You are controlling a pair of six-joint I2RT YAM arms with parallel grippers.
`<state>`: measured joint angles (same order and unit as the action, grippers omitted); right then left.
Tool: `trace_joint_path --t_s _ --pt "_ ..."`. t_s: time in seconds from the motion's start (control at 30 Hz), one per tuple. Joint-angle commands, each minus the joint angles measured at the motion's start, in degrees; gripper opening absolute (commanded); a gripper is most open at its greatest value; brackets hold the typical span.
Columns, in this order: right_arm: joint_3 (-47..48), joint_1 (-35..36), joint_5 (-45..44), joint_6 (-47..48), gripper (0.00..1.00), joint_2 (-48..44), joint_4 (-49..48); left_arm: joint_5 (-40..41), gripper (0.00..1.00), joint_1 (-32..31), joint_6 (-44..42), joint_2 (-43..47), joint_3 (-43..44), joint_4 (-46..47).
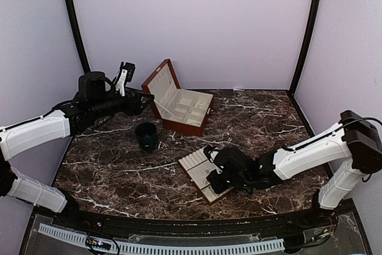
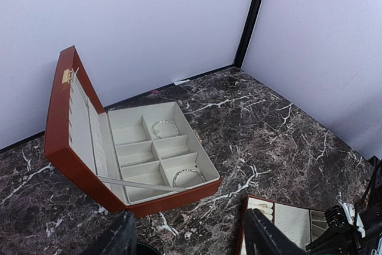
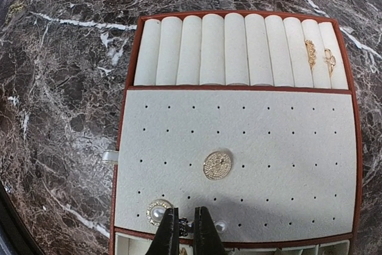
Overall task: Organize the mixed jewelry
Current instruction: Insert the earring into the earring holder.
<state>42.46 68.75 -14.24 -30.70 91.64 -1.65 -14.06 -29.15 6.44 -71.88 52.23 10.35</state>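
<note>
Right gripper (image 3: 187, 222), closed just beside the pearl stud (image 3: 157, 212), hold unclear: seat posts squarely into holes of the tray (image 3: 268, 123), pressing gently. Left gripper (image 2: 190, 225) hangs open, empty.

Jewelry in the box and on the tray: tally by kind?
Silver hoops in the box: 2
Gold rings in the roll slots of the tray: 2
Gold disc stud: 1
Pearl studs: 2
Total: 7
</note>
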Motion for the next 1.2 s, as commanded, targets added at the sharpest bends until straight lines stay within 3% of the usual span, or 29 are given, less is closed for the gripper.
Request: trace_joint_path --t_s 0.0,0.67,0.97,1.17 --pt "-1.4 1.1 -2.5 -0.7 0.00 1.5 0.4 -0.2 0.63 0.1 -0.5 1.4 -0.9 -0.1" --pt "-2.9 1.6 -5.5 -1.8 0.00 0.2 -0.5 -0.8 0.63 0.1 0.0 1.2 -1.2 0.3" --pt "-3.8 1.5 -4.8 -2.9 0.25 -3.8 0.3 -1.0 0.63 0.1 -0.1 1.3 -1.2 0.2" --pt "-3.2 1.4 -4.9 -2.9 0.33 -6.4 0.5 -1.1 0.63 0.1 -0.1 1.4 -1.2 0.2"
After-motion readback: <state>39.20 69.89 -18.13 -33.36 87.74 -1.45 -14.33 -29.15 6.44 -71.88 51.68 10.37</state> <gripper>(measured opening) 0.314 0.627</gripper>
